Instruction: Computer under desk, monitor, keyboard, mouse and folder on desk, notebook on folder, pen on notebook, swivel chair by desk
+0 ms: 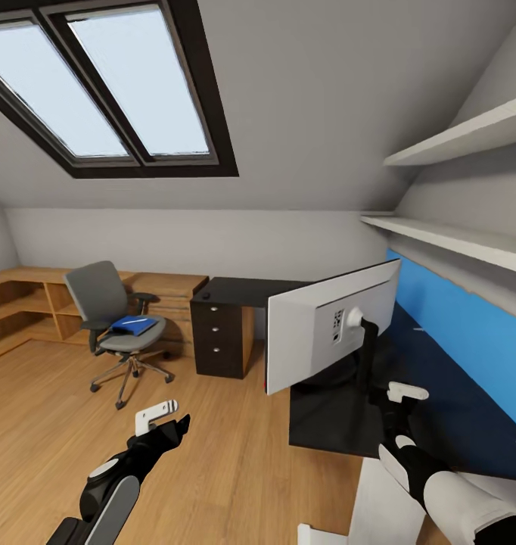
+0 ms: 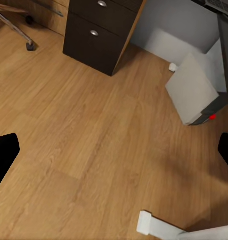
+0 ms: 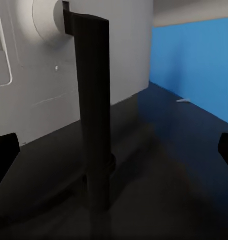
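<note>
Visibly one monitor on desk, one folder on swivel chair, two pincers, left and right, gaping, empty.

Attic bedroom, head view: monitor standing on black table, its pale back facing the camera, right tool close behind its stand; swivel chair well apart on the floor, blue folder on its seat; left tool over bare floor.
</note>
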You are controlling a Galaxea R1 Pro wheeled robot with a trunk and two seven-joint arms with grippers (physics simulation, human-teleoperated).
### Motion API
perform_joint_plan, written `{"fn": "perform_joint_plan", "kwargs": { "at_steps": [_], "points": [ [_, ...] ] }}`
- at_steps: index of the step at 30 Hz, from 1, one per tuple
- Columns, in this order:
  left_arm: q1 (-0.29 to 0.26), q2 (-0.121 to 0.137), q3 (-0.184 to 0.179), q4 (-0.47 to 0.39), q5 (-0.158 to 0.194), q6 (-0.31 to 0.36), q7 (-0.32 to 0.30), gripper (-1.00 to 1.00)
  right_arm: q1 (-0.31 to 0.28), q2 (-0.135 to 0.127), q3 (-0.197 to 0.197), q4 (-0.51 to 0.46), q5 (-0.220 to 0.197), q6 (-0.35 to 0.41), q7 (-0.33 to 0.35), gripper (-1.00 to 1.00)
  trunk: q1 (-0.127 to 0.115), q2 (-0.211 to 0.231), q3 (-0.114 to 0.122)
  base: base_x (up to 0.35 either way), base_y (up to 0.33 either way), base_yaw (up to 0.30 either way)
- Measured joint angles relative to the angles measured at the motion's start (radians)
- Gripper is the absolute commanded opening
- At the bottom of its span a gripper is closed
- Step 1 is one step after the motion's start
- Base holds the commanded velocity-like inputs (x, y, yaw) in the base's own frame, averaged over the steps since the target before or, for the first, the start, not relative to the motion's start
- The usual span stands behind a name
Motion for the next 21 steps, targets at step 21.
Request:
{"fn": "perform_joint_plan", "kwargs": {
  "at_steps": [21],
  "points": [
    [0.0, 0.0, 0.0, 0.0, 0.0, 0.001, 0.001, 1.0, 0.0, 0.009, 0.002, 0.023, 0.078, 0.001, 0.003, 1.0, 0.081, -0.147, -0.066, 0.0, 0.0, 0.0]
  ]
}}
